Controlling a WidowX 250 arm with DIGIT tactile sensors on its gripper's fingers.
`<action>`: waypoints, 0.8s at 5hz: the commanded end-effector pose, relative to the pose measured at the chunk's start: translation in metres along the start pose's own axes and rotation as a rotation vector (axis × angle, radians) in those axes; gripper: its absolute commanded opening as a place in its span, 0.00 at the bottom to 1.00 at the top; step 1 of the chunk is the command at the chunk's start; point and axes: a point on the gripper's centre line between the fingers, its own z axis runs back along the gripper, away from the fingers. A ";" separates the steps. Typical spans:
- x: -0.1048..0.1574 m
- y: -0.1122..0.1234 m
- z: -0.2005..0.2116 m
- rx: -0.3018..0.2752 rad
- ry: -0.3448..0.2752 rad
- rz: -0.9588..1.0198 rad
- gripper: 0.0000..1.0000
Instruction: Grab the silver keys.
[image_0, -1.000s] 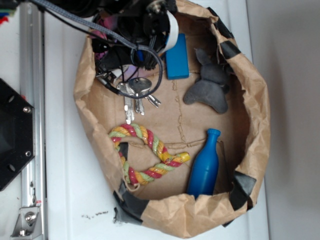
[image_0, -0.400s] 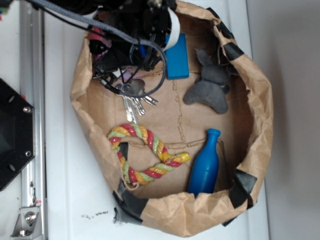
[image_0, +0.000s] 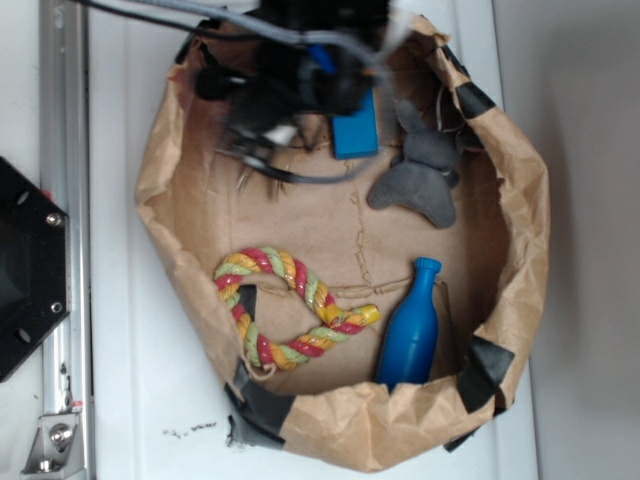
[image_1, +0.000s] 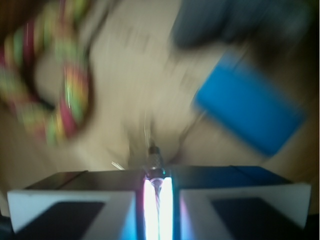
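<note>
Since the earlier exterior frames, the small bunch of shiny silver keys on a wire ring (image_0: 262, 172) has left the floor of the crumpled brown paper bag (image_0: 520, 230) and now hangs beneath the black robot gripper (image_0: 262, 140), near the bag's upper left wall. The arm has shifted right and appears blurred.

In the wrist view, the two gripper fingers (image_1: 97, 202) are pressed almost together, pinching a thin bright piece of the keys (image_1: 154, 160) in the narrow gap.

The key blades trail down and slightly to the left in the exterior view; blur hides their exact long axis.

The multicoloured twisted rope ring (image_0: 290, 310), blue plastic bottle (image_0: 410, 330), blue rectangular block (image_0: 356, 130) and grey plush toy (image_0: 420, 175) lie unchanged.
</note>
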 end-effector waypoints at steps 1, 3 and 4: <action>0.043 -0.067 0.054 0.014 -0.074 0.001 0.00; 0.049 -0.053 0.054 0.003 -0.107 0.084 0.00; 0.047 -0.045 0.061 -0.020 -0.136 0.135 0.00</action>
